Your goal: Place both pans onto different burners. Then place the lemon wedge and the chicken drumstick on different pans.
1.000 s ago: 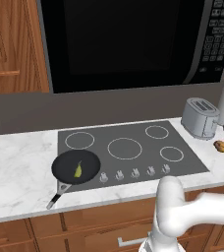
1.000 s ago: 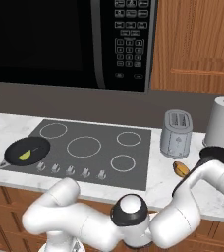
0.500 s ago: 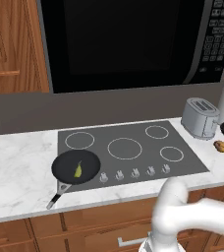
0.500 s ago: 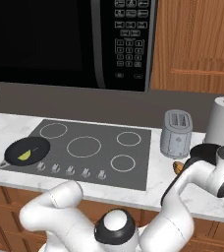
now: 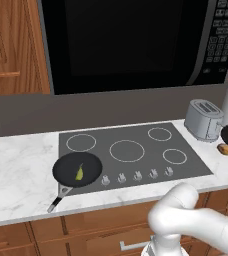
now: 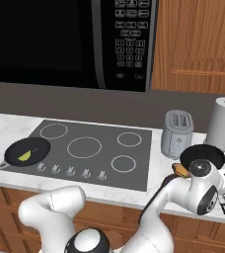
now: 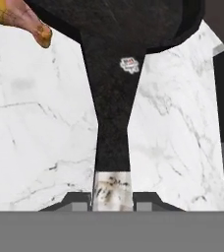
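marble counter (image 5: 16, 175), left base view: first pan (image 5: 77, 168) with lemon wedge (image 5: 79, 172) sits on the front-left burner (image 5: 78, 167).
right base view: second pan (image 6: 202, 156) lies beside the toaster (image 6: 177, 134), chicken drumstick (image 6: 180, 169) touching it.
hand view: gripper (image 7: 112, 197) fingers clamp the second pan's handle (image 7: 112, 147).

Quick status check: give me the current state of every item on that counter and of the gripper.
left pan: on the front-left burner, holding the lemon wedge.
right pan: on the marble counter, off the cooktop, empty.
chicken drumstick: lying on the counter beside the right pan.
gripper: closed around the right pan's handle.
toaster: slots empty.
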Robot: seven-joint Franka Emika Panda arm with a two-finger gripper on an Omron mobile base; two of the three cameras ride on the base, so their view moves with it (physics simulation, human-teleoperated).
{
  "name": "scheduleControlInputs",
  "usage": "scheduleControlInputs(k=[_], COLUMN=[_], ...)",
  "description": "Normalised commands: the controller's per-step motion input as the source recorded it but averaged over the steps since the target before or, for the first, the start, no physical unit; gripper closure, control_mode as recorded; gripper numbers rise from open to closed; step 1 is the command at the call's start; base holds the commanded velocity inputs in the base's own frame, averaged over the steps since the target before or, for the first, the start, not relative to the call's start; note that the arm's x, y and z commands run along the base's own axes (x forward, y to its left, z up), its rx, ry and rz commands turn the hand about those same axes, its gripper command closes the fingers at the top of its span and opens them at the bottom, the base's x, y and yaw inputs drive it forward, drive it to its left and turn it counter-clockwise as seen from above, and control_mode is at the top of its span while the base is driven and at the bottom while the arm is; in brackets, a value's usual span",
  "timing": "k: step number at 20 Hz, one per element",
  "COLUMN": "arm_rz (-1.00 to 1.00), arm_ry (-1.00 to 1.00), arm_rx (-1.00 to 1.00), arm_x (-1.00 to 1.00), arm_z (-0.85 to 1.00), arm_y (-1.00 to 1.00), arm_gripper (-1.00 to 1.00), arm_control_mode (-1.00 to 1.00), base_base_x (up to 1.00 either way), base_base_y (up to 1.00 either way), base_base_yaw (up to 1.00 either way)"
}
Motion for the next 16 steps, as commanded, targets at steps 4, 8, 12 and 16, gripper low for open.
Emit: scheduleControlInputs(k=[4,8,12,16], arm_rz=[0.11,0.10,0.07,0.07], arm_ry=[0.00,0.00,0.00,0.00], arm_rx=[-0.05,0.00,0.00,0.00], arm_x=[-0.21,-0.15,-0.12,-0.13], arm_z=[0.09,0.37,0.52,0.52], arm_y=[0.32,0.08,0.00,0.00], arm_gripper=[1.00,1.00,1.00,1.00], arm_control_mode=[-1.00,-1.00,-1.00,-1.00], base_base_x=[0.00,0.00,0.00,0.00], base_base_y=[0.00,0.00,0.00,0.00], base_base_yaw=[0.00,0.00,0.00,0.00])
